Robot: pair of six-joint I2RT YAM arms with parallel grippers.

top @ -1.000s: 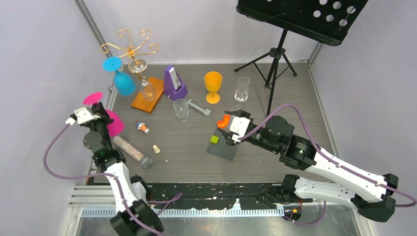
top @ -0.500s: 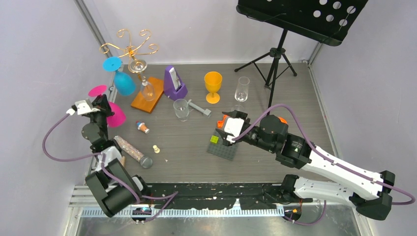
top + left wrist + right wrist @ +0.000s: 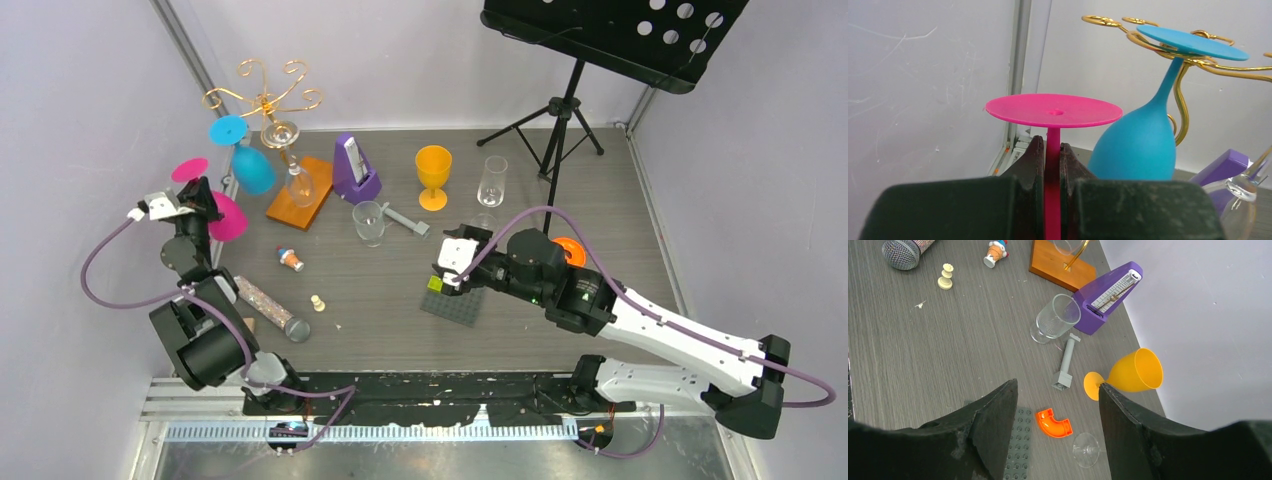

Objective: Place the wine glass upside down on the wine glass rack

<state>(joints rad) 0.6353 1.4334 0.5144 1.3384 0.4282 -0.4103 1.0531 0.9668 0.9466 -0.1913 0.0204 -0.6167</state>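
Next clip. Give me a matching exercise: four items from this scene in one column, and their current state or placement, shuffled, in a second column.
Things
1. pink wine glass
2. blue wine glass
3. orange goblet
4. microphone

States
A. standing upright on the table
B. lying on its side
C. stem clamped in the left end effector, foot up
D. hanging upside down from the gold rack

Pairs: 1-C, 2-D, 3-A, 4-B

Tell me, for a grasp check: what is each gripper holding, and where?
Left gripper: the pink wine glass, by its stem just under the foot. Right gripper: open, holding nothing.
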